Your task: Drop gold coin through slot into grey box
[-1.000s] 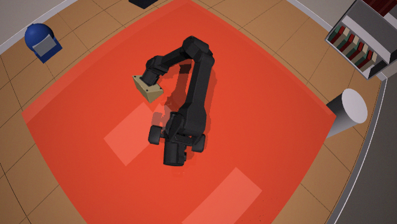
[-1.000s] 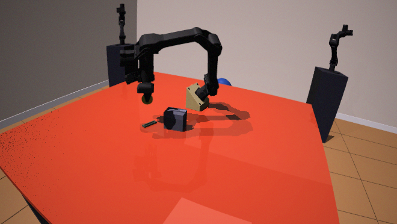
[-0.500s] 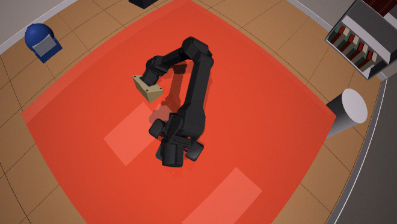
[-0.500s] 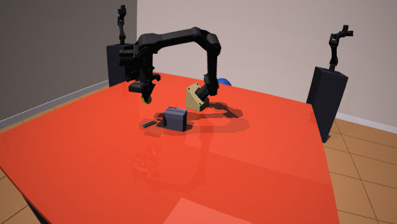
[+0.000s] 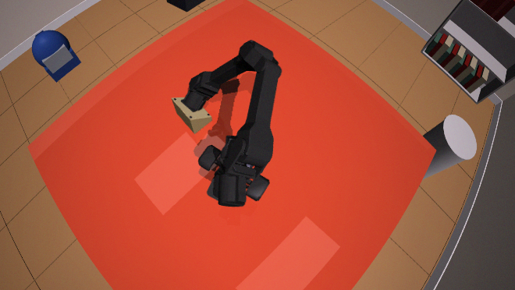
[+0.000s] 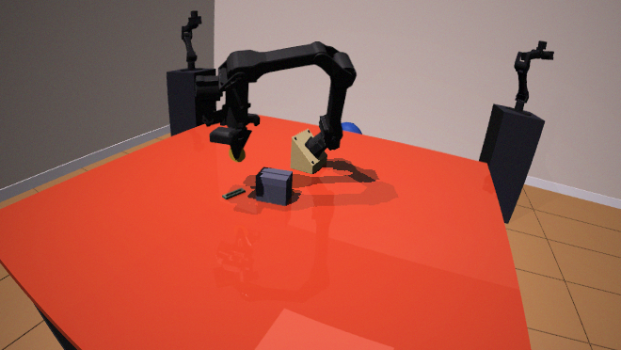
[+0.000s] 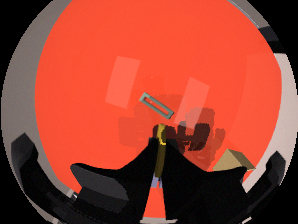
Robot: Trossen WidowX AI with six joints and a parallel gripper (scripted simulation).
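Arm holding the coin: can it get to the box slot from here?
Probably yes. The gripper grips the gold coin high above the table, up and left of the grey box. Nothing stands between them; the empty green holder lies flat beside it.

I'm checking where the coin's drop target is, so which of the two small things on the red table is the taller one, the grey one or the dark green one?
The grey box: it stands up as a block, while the dark-green holder beside it lies nearly flat on the table.

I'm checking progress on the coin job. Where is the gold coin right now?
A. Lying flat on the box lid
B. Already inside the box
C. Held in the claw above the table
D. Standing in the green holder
C: in the exterior view the gold coin hangs pinched in the claw, up off the red table, while the green holder beside the grey box sits vacant.
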